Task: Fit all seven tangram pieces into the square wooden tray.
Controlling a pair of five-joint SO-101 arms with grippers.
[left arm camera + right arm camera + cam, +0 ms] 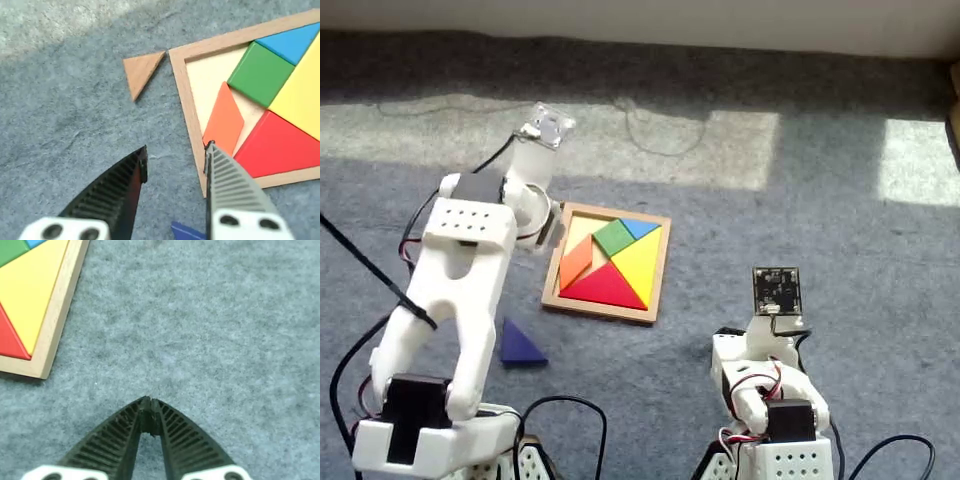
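Note:
The square wooden tray [603, 309] lies on the grey carpet holding an orange piece [576, 262], a green square [613, 237], a light blue triangle [640, 228], a yellow triangle [638, 262] and a red triangle [603, 288]. A pale bare patch of the tray floor [207, 82] sits by the orange piece [223, 122]. A small tan triangle [140, 71] lies on the carpet just outside a tray corner. A dark blue triangle [520, 343] lies near the left arm's base. My left gripper [176, 152] hangs open over the tray's edge [182, 95]. My right gripper [150, 402] is shut and empty over carpet, apart from the tray [55, 325].
Thin cables [650, 130] trail across the sunlit strip of carpet at the back. Open carpet stretches to the right of the tray. The right arm's base [775, 430] stands at the front right.

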